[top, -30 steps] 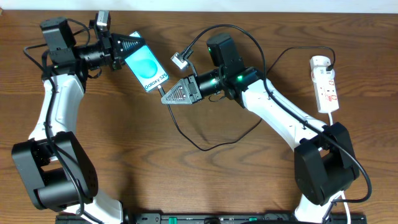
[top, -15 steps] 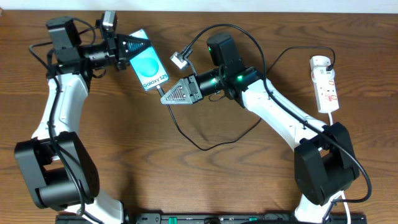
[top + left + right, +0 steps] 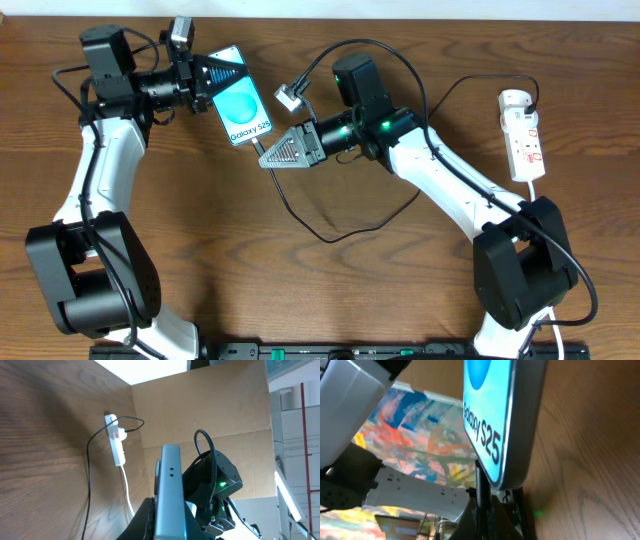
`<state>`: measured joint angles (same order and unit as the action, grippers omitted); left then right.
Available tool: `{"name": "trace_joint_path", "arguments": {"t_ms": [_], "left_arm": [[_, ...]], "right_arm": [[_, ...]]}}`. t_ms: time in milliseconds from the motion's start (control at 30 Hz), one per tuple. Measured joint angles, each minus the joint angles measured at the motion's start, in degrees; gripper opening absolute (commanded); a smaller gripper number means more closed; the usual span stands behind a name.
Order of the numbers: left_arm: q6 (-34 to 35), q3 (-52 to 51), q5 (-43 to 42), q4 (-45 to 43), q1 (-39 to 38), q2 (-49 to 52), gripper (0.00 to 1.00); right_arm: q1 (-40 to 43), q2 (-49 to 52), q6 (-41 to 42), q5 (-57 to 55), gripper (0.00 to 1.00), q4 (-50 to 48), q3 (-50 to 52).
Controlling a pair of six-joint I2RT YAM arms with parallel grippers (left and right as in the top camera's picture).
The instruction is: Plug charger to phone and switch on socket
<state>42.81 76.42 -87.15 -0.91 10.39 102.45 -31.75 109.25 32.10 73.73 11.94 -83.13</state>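
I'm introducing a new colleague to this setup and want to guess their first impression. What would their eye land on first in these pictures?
The bright cyan phone stands out first, gripped at the table's upper left by the left gripper. Just below it the right gripper pinches the charger, whose black tip meets the phone's lower edge. At the far right lies the socket, white with red markings.

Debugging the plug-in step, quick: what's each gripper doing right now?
Left gripper: closed, holding the phone by its top end.
Right gripper: closed on the charger plug, at the phone's bottom edge.
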Motion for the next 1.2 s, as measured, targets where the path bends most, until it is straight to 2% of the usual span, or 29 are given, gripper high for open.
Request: {"name": "trace_joint_path", "arguments": {"t_ms": [1200], "left_arm": [[-0.8,0.0,0.5,-0.6,0.1,0.1,0.07]], "right_arm": [[0.0,0.0,5.0,-3.6,0.01,-3.3,0.0]]}}
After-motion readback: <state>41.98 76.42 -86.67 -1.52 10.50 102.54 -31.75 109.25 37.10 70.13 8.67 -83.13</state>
